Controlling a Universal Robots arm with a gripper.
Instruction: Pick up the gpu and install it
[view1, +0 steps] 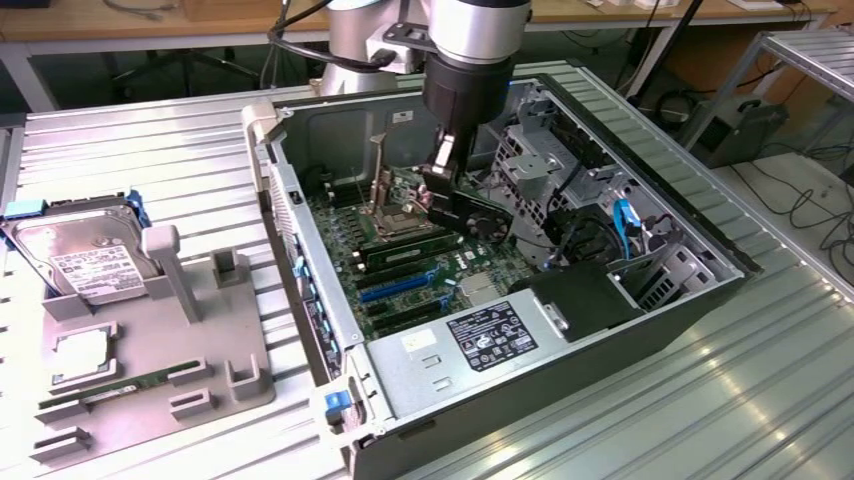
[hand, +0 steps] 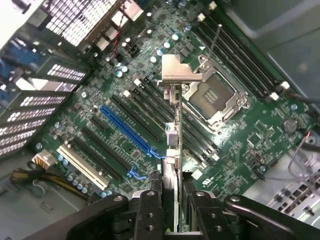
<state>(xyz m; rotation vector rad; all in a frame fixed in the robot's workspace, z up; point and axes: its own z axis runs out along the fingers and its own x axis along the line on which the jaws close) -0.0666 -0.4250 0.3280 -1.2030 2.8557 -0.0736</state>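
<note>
Currently the black two-fingered gripper on the silver and black robot arm hangs inside the open grey metal computer case, which lies on its side on the ribbed metal table. The jaws are clamped on the gpu, a thin flat expansion card with a green circuit board and a silver metal end bracket. In the wrist view the card is seen edge-on, gripped between the two black fingers, with its bent silver bracket at the far end. The card is held above the green motherboard, over the area between the square silver processor socket and the long blue expansion slot. Whether its edge touches the board cannot be told.

Inside the case, the silver-grey power supply with a black label sits toward the near edge. On the table beside the case, at the exterior view's left, a grey moulded parts holder carries a silver boxy hard drive with a white label and a narrow green memory stick.
</note>
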